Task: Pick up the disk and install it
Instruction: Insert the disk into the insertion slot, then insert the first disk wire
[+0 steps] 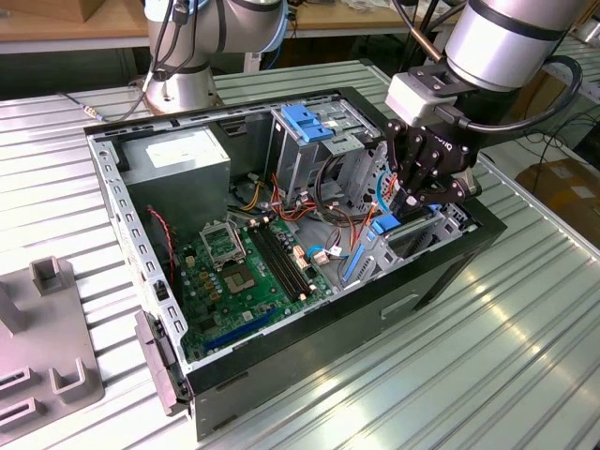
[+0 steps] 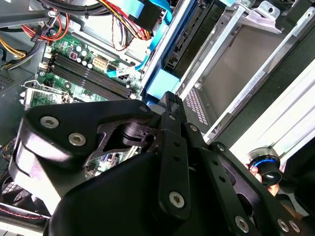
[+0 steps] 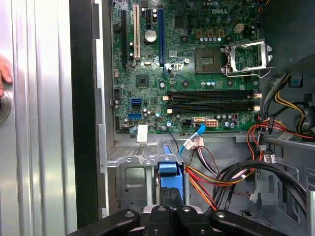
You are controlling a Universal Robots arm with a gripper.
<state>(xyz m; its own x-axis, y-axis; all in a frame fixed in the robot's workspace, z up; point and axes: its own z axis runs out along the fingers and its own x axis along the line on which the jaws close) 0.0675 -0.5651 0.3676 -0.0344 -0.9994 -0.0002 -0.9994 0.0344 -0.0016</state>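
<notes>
Holds the shut gripper at the blue rail of the drive bay; in the first wrist view, catches a person's fingers (image 3: 4,73).

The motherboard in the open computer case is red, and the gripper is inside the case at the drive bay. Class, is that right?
No: the motherboard is green, as the first wrist view shows. The gripper is indeed inside the case at the drive bay.

An open case (image 1: 441,281) lies on the ribbed table (image 1: 469,384) — motherboard (image 1: 239,277), power supply (image 1: 178,155) and cables (image 1: 333,187) inside — grey fixture (image 1: 47,347) beside.
</notes>
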